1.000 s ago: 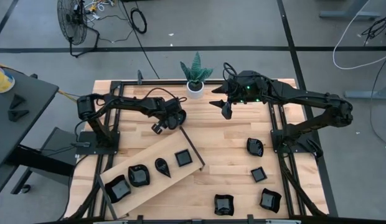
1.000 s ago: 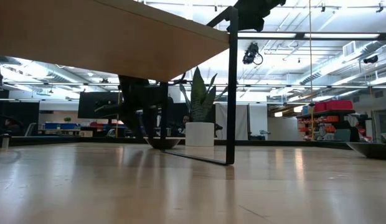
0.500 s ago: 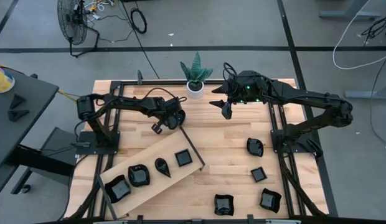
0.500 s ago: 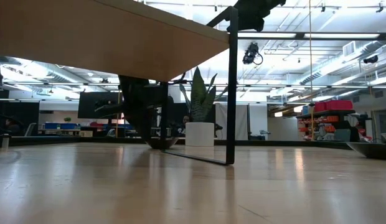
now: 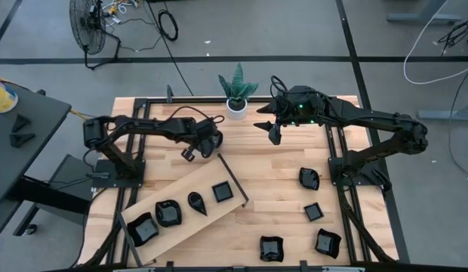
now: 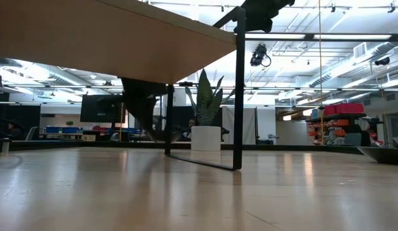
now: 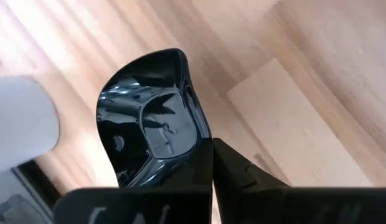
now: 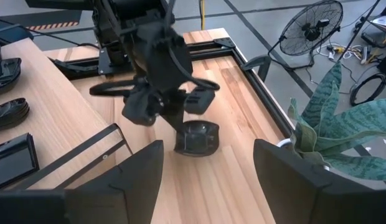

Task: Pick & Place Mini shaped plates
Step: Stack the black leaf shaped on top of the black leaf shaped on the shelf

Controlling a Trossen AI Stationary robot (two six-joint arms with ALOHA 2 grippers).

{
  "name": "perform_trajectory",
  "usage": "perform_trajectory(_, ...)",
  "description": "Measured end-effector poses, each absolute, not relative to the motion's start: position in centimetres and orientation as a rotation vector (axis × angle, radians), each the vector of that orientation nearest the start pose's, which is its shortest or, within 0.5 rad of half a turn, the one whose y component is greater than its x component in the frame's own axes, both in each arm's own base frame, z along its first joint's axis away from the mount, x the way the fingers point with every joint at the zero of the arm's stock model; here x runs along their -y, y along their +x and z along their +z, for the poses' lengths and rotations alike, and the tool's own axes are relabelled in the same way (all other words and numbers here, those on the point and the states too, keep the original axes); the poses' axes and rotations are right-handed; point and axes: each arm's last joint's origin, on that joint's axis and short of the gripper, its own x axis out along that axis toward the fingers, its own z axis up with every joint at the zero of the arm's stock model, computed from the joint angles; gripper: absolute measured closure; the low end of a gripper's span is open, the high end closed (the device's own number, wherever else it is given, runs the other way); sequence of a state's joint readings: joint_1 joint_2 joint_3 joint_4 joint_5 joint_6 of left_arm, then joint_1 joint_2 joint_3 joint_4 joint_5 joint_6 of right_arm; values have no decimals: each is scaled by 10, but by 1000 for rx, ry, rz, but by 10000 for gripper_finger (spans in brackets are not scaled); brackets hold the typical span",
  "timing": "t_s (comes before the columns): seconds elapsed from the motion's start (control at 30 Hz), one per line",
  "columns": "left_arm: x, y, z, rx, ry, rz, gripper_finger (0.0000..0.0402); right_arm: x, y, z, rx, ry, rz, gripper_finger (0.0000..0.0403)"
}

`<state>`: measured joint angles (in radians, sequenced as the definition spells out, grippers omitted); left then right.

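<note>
My left gripper (image 8: 180,118) is shut on one mini shaped plate (image 7: 149,118), a glossy black rounded dish, just above the table near the far end of the raised wooden board (image 5: 181,202). In the high view the left gripper (image 5: 211,143) covers that plate. Several more black plates lie flat on the board, among them a square one (image 5: 223,192) and a teardrop one (image 5: 196,202). Others rest on the table at the right (image 5: 309,179) and near right (image 5: 327,242). My right gripper (image 5: 273,133) hangs open high over the table's far middle, holding nothing. My left gripper pinches the plate's rim (image 7: 202,152) between its two fingers, at one edge of the dish. The fingers (image 8: 179,122) come steeply from above. The plate (image 8: 196,138) hangs below them, hollow side up and a little tilted, lifted just clear of the table.
A white pot with a green plant (image 5: 237,92) stands at the far edge, close to both grippers. The board stands on thin black legs (image 6: 239,96), with its high corner beside my left gripper. Bare wood lies in the table's middle (image 5: 279,170).
My left gripper has shut on the black plate that lay on the table and then risen a little. The plate has come up off the table with it. My right arm has kept still.
</note>
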<state>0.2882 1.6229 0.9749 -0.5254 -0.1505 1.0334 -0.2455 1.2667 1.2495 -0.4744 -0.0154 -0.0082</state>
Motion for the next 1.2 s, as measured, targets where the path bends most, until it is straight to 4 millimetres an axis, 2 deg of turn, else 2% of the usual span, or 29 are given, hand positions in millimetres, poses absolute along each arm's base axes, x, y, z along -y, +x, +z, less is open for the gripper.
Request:
perform_trajectory(0.23, -88, 277, 199, -1269, 847, -194, 400, 66, 264, 366, -489, 56, -223, 152)
perform_trajectory(0.5, -70, 256, 240, -1201, 867, -76, 401, 66, 264, 366, -488, 50, -222, 152)
perform_trajectory(0.73, -37, 232, 270, -1120, 886, -27, 401, 66, 264, 366, -487, 56, -223, 152)
perform_trajectory(0.93, -2, 213, 293, -1025, 865, -68, 401, 66, 264, 366, -482, 84, -230, 152)
perform_trajectory(1.07, 21, 208, 320, -941, 833, -86, 401, 66, 265, 366, -473, 109, -237, 152)
perform_trajectory(1.2, 39, 201, 358, -832, 734, -117, 401, 66, 265, 366, -472, 129, -242, 152)
